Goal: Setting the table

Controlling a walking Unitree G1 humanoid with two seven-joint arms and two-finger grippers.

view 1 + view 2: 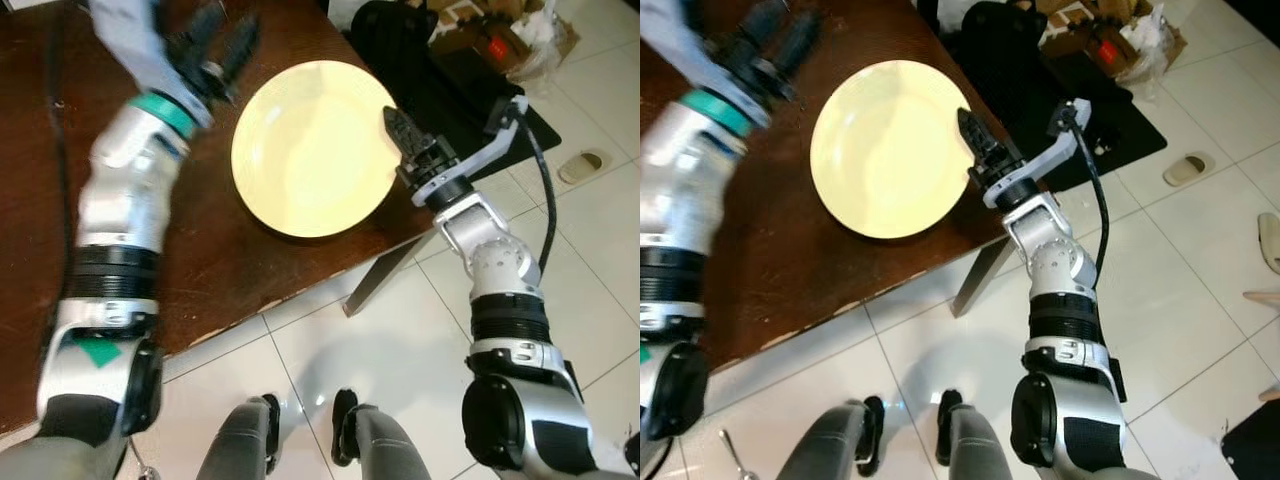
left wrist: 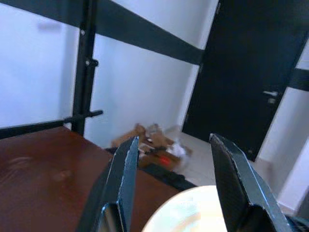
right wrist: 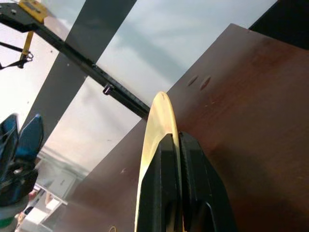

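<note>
The right gripper (image 1: 397, 128) is pinching the rim of the round pale-yellow ceramic plate (image 1: 312, 148), its jaws pressed together on the edge nearest the corner of the dark brown wooden tabletop (image 1: 230, 270). The plate is held up above the tabletop, reaching away from those jaws toward the left gripper (image 1: 222, 45). That one is hovering above the tabletop just past the plate's far rim, its jaws spread and holding nothing. Behind the right jaws, off the tabletop's edge, a black bag (image 1: 420, 50) is sitting on a black mat (image 1: 520, 125), with a brown cardboard box of clutter (image 1: 500, 35) beyond it. Farther out, a beige slipper (image 1: 584, 164) is lying on the white tiled floor (image 1: 400, 340).
</note>
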